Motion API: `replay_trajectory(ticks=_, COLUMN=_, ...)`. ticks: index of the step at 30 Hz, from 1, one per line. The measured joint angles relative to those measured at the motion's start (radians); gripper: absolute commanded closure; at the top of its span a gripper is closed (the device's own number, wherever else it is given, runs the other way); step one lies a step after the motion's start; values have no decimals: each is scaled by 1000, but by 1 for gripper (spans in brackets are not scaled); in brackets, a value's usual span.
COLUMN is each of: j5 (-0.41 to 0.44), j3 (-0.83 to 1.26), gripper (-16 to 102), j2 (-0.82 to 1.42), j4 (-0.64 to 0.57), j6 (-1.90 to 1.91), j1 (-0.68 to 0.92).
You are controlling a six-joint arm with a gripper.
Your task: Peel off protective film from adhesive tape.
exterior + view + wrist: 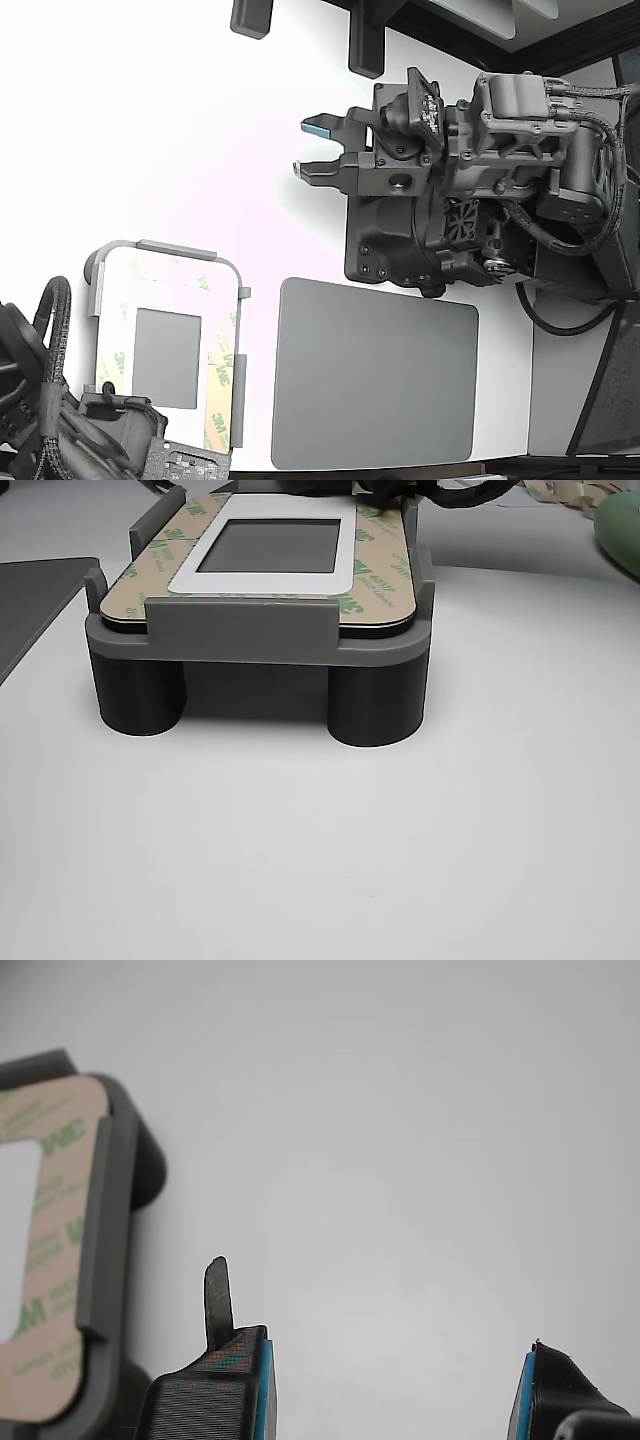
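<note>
Gripper: we saw the gripper [312, 148] with its two blue-padded fingers spread apart and nothing between them; in the exterior view it hung over bare white table [180, 120], pointing toward that view's left, well apart from the fixture.
Gripper, wrist view: the fingers [215, 1390] stood wide apart with only pale tabletop in the gap; a thin dark tab rose from one finger, a detail the exterior view did not resolve.
Adhesive tape: it bordered the white plate [345, 575] held in the grey plastic frame [240, 630]; in the exterior view the fixture sat at the lower left, near a second arm's cables [50, 400].
Protective film: the film [375, 580] with green 3M print still lay flat on the tape along the plate's edges; in the exterior view the strip on that view's right side [220, 385] read clearly, while the others were washed out by glare; we could not tell there whether every side was covered.
Other view: it showed the frame raised on round dark legs [375, 710], with the grey rectangle [270, 545] at the plate's middle; no gripper appeared in it.
Wrist view of fixture: two rounded corners of the frame and its film [50, 1260] showed at the edge, apart from the fingers.
Dark grey mat: the mat [375, 375] lay just right of the fixture in the exterior view, near the arm's body [450, 210]; the other view caught only its corner [35, 590] at the left.
</note>
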Motion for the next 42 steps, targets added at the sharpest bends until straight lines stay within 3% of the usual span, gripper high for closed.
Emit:
replay_trajectory(ticks=6, j5=74, j3=37, gripper=98, j2=0, j4=-43, j6=-130, j1=98)
replay_trajectory(ticks=11, j5=66, j3=37, gripper=98, j2=0, j4=-84, j6=-471, j1=112)
replay_trajectory(ticks=19, j5=103, j3=37, gripper=98, j2=-141, j4=-279, j6=-1157, j1=176)
replay_trajectory(ticks=27, j5=232, j3=-3, gripper=98, j2=-356, j4=-459, j6=-1382, j1=399)
replay_trajectory(ticks=36, j5=172, j3=-123, gripper=98, j2=-594, j4=-580, j6=-1437, j1=474)
replay_trajectory(ticks=42, j5=176, j3=-179, gripper=98, j2=-687, j4=-578, j6=-1505, j1=531)
